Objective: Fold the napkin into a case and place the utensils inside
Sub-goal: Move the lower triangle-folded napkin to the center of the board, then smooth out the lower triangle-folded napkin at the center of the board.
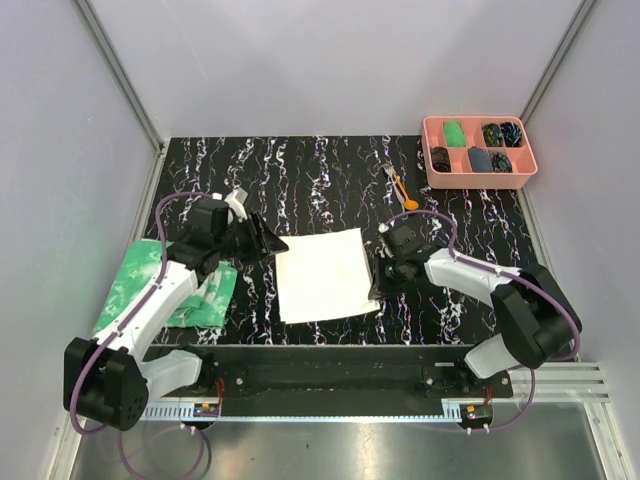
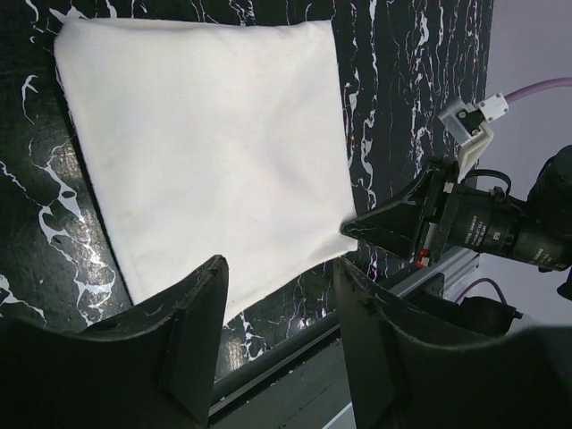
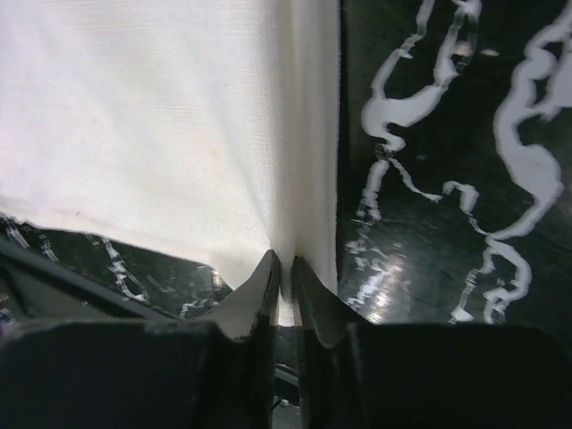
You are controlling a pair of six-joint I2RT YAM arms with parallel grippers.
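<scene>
At desk [image 1: 300,170] centre, pinching napkin's [image 1: 320,275] right edge with right end effector [image 3: 284,273]; left end effector [image 2: 279,277] released near left edge.

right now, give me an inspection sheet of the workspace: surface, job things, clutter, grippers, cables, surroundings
Surface: black mat with white veining, dry-looking, no spills seen.
Job's things: napkin spread flat between the arms, not yet folded into a case; utensils lie together on the mat beyond it, apart from it.
Clutter: green-and-white cloth under the left arm; pink tray far right, holding small dark and green items.
Grippers: left gripper open at the napkin's left edge; right gripper shut on the napkin's right edge.
Cables: purple cables loop along both arms, clear of the napkin.
Surroundings: plain pale walls; metal rail at the near edge.
</scene>
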